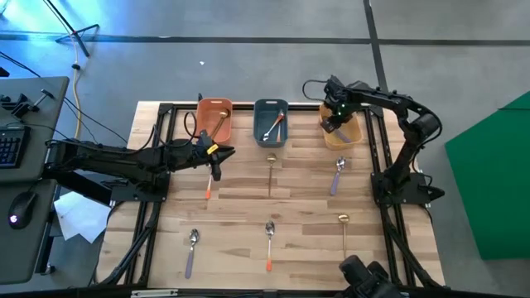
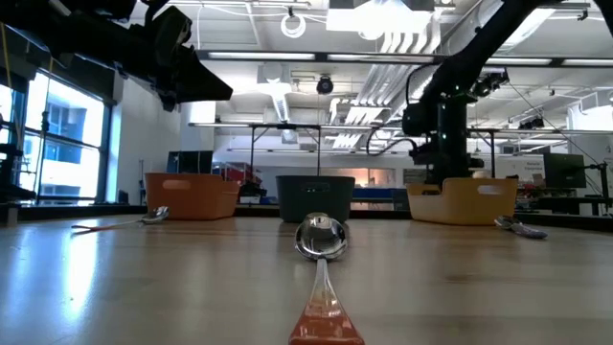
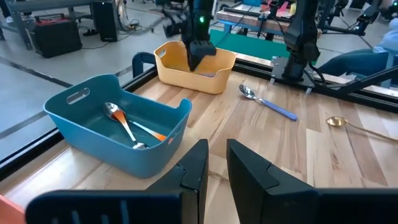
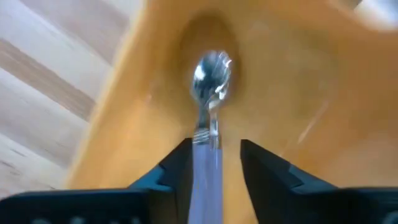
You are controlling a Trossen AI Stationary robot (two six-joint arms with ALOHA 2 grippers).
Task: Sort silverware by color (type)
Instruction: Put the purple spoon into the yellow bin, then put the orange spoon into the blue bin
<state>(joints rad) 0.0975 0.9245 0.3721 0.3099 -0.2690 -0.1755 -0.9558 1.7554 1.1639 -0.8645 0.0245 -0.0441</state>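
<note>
The pale butcher-block wooden table (image 1: 281,215), striped lengthwise and framed in black rails, is being worked over by two dark jointed arms. Behind it a large open workshop with bright ceiling lights is being seen in the low view.

Three small rectangular plastic trays are being kept in a row at the far edge. Directly beneath the right gripper (image 4: 214,163) is the yellow tray (image 1: 342,132); a silver spoon with a lavender-purple handle (image 4: 210,93) is being shown between the slightly parted fingers, bowl pointing into the tray, the handle lying between the jaws; whether the pads are pressing on it cannot be told. Beside that tray, away from the right gripper, is the slate-blue tray (image 3: 118,121), in which two silver spoons with orange-red handles (image 3: 130,127) are lying crossed. Just beyond the left gripper (image 3: 216,163) is the orange tray (image 1: 214,116), holding an all-gold spoon (image 1: 221,124).

The left gripper is being held above the boards with its fingers nearly together and nothing between them; an orange-handled spoon on the table (image 1: 208,187) is lying just below it.

Other loose spoons are being left scattered: a purple-handled one (image 1: 338,174) near the yellow tray, a gold one (image 1: 271,170) below the blue tray, and a purple (image 1: 191,250), an orange (image 1: 269,244) and a gold one (image 1: 344,232) along the near edge.
</note>
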